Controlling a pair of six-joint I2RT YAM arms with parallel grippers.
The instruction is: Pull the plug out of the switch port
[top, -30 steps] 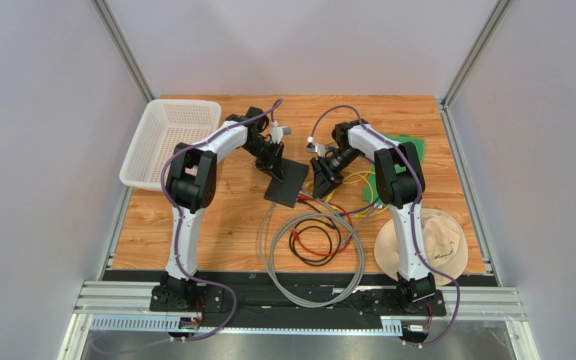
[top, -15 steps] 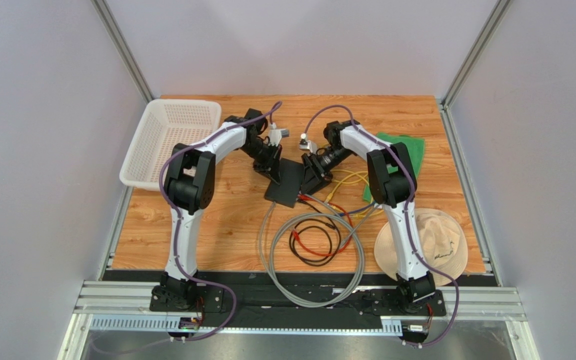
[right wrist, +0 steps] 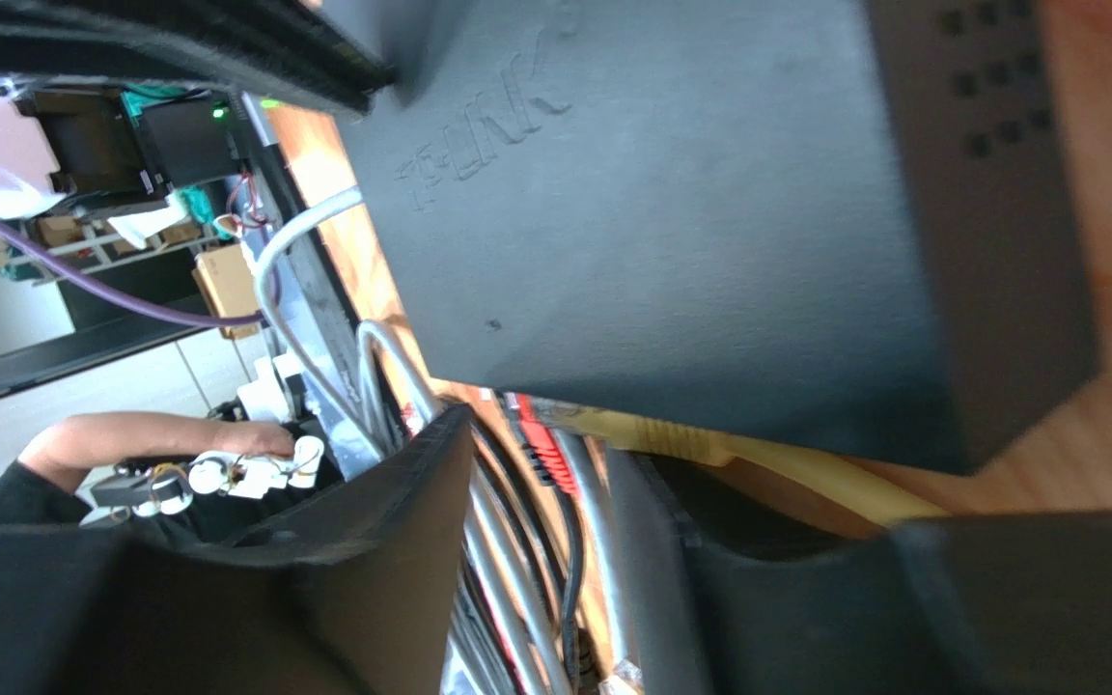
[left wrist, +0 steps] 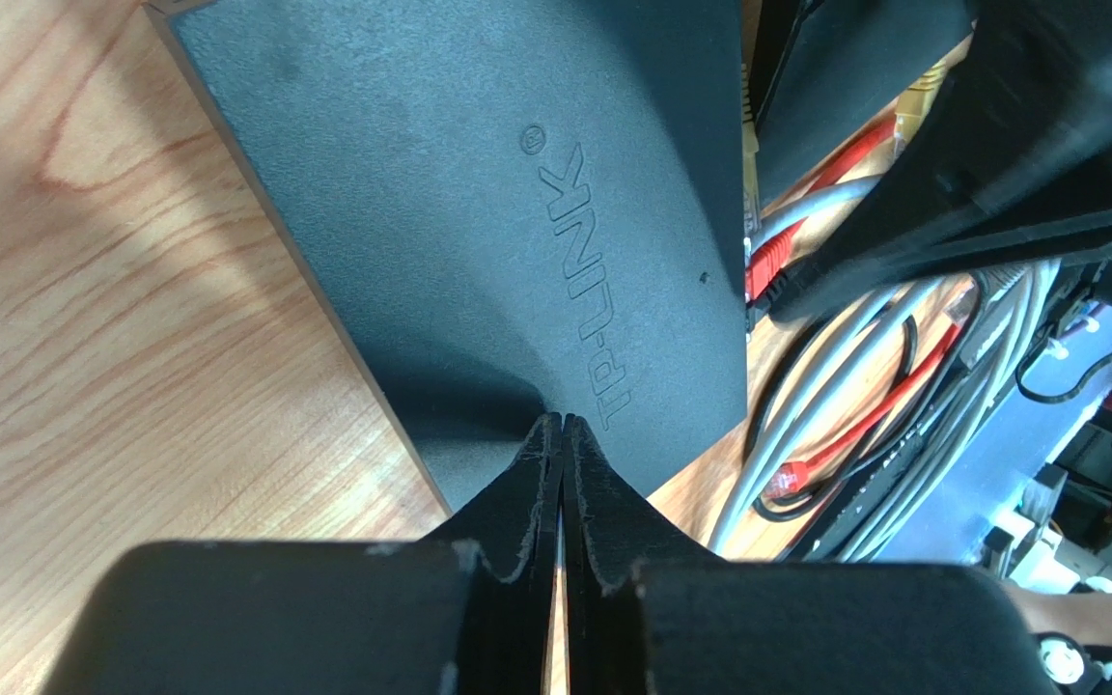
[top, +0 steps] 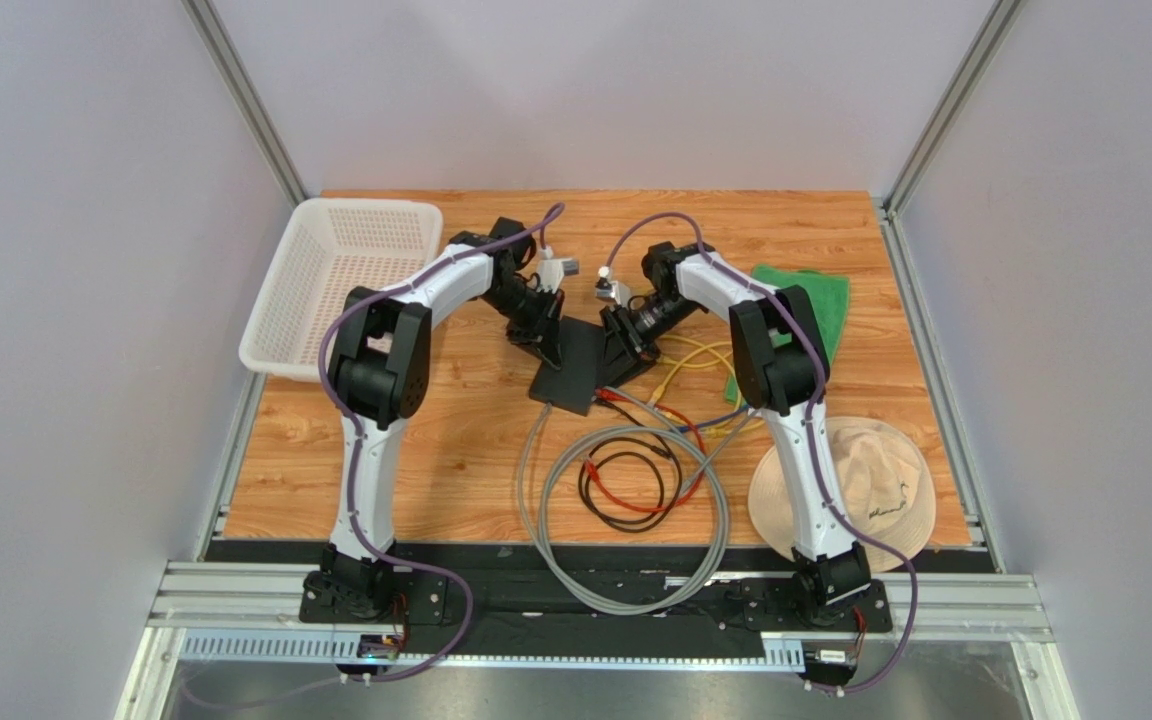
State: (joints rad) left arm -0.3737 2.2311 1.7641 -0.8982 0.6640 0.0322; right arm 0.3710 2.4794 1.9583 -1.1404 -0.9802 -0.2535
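The switch (top: 576,375) is a flat matte-black box lying mid-table, with TP-LINK on its top in the left wrist view (left wrist: 519,217) and the right wrist view (right wrist: 693,217). My left gripper (top: 548,344) is shut, its tips (left wrist: 562,430) resting on the switch's top near its near-left corner. My right gripper (top: 626,351) is open at the switch's right port edge (right wrist: 540,485). A yellow plug (right wrist: 664,435), a red plug (right wrist: 536,435) and grey cables (right wrist: 598,536) come out of that edge, and the grey and red ones run between the open fingers.
Grey, black, red and yellow cables (top: 635,480) coil in front of the switch. A white basket (top: 334,285) stands at the far left. A green cloth (top: 826,308) lies behind the right arm and a beige hat (top: 845,488) at the near right.
My right gripper has swung left, from beside the yellow cables up to the switch's right edge. The left gripper stays on the switch.
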